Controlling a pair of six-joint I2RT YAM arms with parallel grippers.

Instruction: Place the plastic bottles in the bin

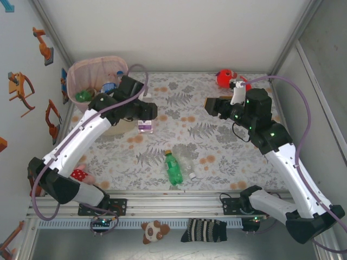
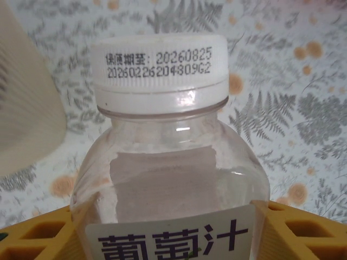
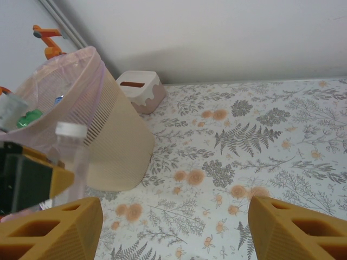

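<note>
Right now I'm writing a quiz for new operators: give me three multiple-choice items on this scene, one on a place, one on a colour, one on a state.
1. Where is the green bottle? A far left corner; B lying near the table front edge, middle; C far right corner.
2. What colour is the cap of the clear bottle in the left gripper? A white; B red; C blue.
3. How is the right gripper? A open, empty; B shut on a bottle; C shut, empty.
Answers: 1 B, the top view shows it on its side there. 2 A, the left wrist view shows white. 3 A, its fingers stand apart over bare table.
</note>
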